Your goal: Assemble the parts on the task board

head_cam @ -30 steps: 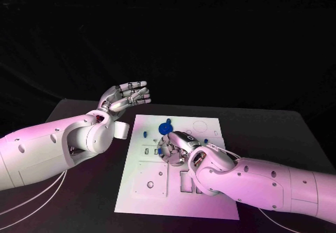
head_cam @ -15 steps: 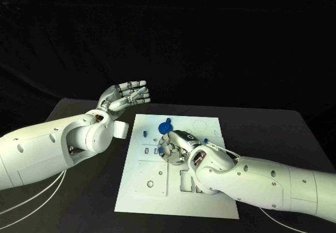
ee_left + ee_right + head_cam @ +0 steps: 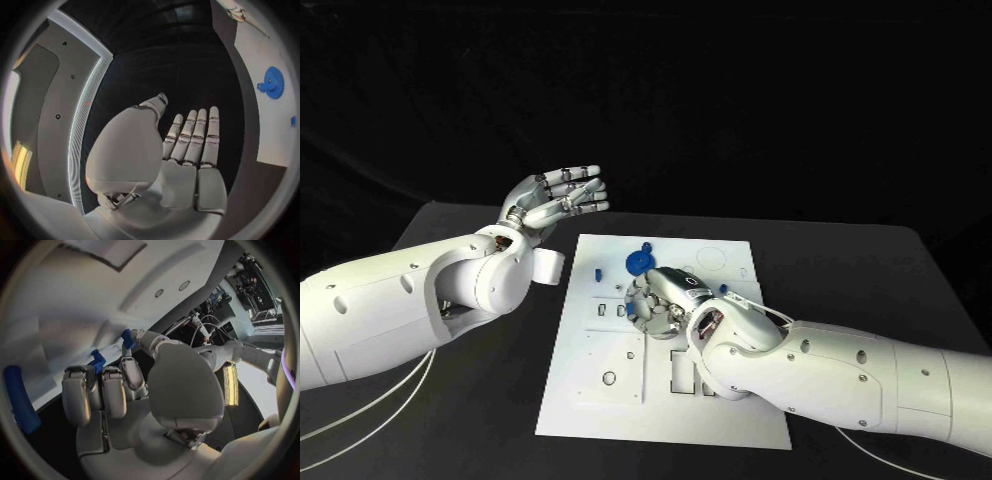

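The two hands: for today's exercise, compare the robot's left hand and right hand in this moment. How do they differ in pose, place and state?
The left hand is raised beyond the far left corner of the task board, while the right hand is low over the board's middle. The left hand's fingers are spread and hold nothing; the right hand's fingers curl down among small blue parts. Whether it grips one is unclear. Both are silver hands on white arms.

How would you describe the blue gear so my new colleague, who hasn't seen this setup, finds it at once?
Start at the white task board in the middle of the black table. Near its far edge, just beyond the right hand, sits the blue gear. It is a round toothed disc, larger than the other small blue pieces.
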